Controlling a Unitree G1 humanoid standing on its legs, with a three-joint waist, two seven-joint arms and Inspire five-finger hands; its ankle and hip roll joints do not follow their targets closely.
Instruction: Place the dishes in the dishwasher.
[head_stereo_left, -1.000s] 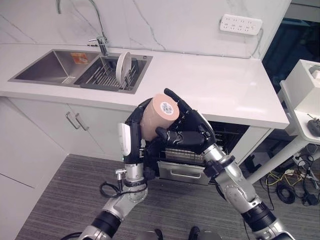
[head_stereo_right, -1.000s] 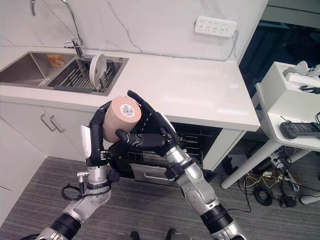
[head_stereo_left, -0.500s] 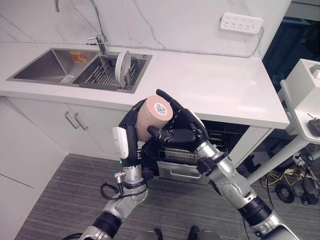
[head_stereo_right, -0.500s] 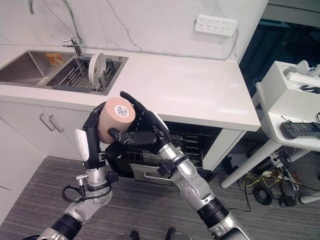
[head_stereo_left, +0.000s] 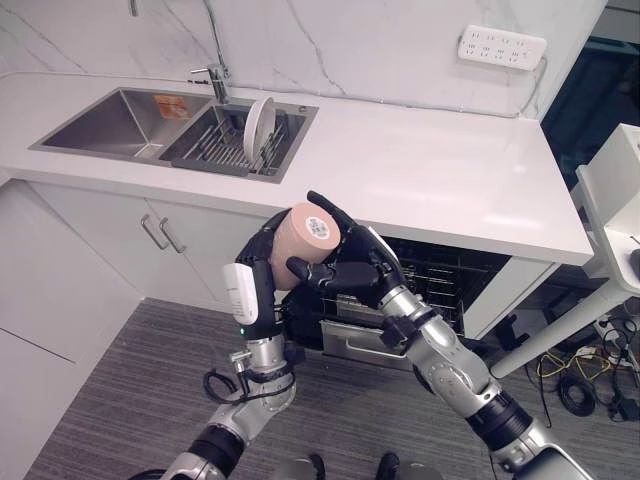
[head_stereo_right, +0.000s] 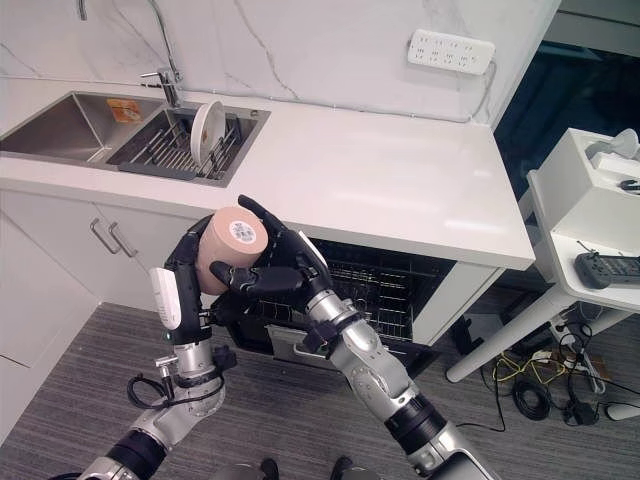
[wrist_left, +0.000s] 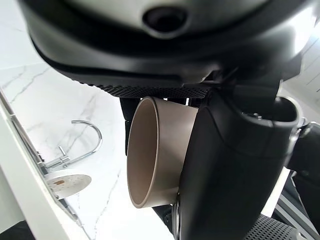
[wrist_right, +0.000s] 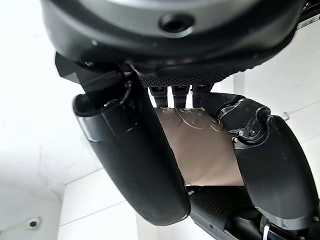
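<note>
Item, as I see it from the head camera: one tan cup (head_stereo_left: 303, 232), plain matte cylinder, held bottom-up in mid-air in front of the counter edge, above the open dishwasher (head_stereo_left: 430, 290). A small round white sticker sits on its flat base, which faces the camera.

Holding: my left hand (head_stereo_left: 262, 262) grips the cup from the left with fingers curled round its wall, white cover on the back of the hand. My right hand (head_stereo_left: 345, 268) is around it from the right, fingers still open over the far side and the thumb across the front. Only my left hand has its fingers closed on the cup.

Left wrist view: the cup's open mouth (wrist_left: 142, 152) and thin rim show here, with a darker interior; beyond it the curved tap and a white plate. The head views show the base but not the mouth.

Right wrist view: the cup's side wall (wrist_right: 202, 150), with a faint raised pattern near one end, between the open thumb and fingers.

Surroundings, head views: white countertop (head_stereo_left: 430, 180); steel sink (head_stereo_left: 110, 120) with a drying rack holding one upright white plate (head_stereo_left: 259, 128); chrome tap (head_stereo_left: 212, 60); wall socket strip (head_stereo_left: 503, 46); dishwasher wire rack pulled out below the counter; white side table (head_stereo_right: 590, 220) to the right.
</note>
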